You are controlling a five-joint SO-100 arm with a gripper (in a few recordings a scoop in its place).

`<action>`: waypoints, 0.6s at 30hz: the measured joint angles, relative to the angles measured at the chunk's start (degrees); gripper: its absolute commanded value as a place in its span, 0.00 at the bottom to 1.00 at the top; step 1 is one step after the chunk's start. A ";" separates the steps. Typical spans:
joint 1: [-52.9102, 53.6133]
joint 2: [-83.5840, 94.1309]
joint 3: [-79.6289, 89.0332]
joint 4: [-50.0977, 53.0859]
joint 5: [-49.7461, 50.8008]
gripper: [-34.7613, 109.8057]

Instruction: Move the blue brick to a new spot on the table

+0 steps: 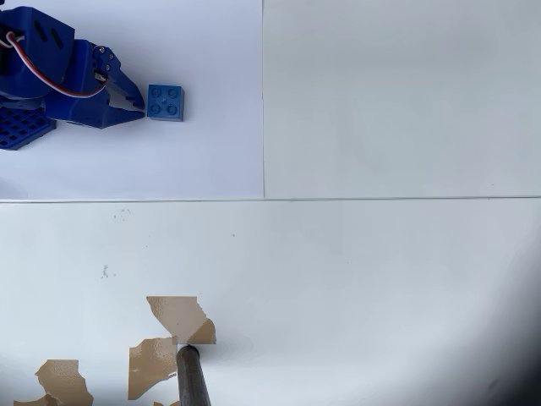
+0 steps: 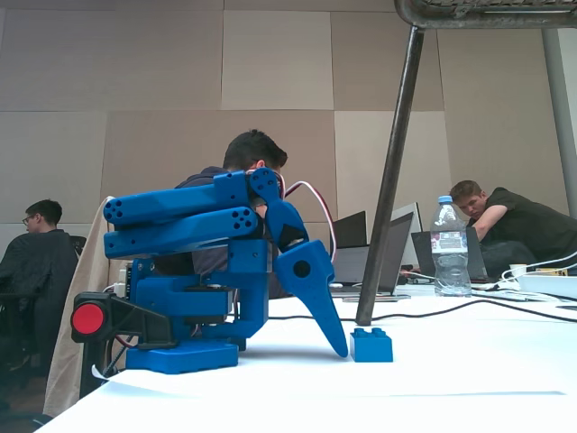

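Risk: the small square blue plastic brick with four round studs (image 1: 166,102) lies flat and loose on the bright white paper sheet (image 1: 211,152), which covers the far left corner of the wide white desk with chipped tan patches (image 1: 380,279) in the overhead view. If the blue plastic two-part fingers (image 1: 133,97) advance without straddling the brick, the tips will likely push it along the sheet instead of trapping it. A one-sided contact could also rotate it out of line.

Finger state: the tips point down at the sheet and stand just beside the brick's left face, touching it or nearly so. Nothing is held. The fixed view (image 2: 341,350) shows one finger edge-on; the fingers are closed
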 measured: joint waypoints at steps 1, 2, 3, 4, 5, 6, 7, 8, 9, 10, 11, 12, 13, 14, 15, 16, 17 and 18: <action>0.00 0.00 0.00 0.00 0.00 0.24; 1.58 0.00 0.00 0.00 0.53 0.24; 3.16 0.00 0.00 0.00 1.49 0.24; 3.16 0.00 0.00 0.00 1.49 0.24; 2.64 0.00 0.00 0.00 1.58 0.24; 2.81 0.00 0.00 0.00 1.85 0.24; 3.43 0.00 0.00 0.00 1.93 0.24; 3.96 0.00 0.00 0.00 1.93 0.24; 3.96 0.00 0.00 0.00 1.93 0.24; 3.78 0.00 0.00 0.00 1.93 0.24; 3.69 0.00 0.00 0.00 1.93 0.24; 3.60 0.00 0.00 0.00 1.93 0.24; 3.60 0.00 0.00 0.00 1.93 0.24; 3.60 0.00 0.00 0.00 1.93 0.24; 3.60 0.00 0.00 0.00 1.93 0.24; 3.60 0.00 0.00 0.00 1.93 0.24; 3.60 0.00 0.00 0.00 1.93 0.24; 3.60 0.00 0.00 0.00 1.93 0.24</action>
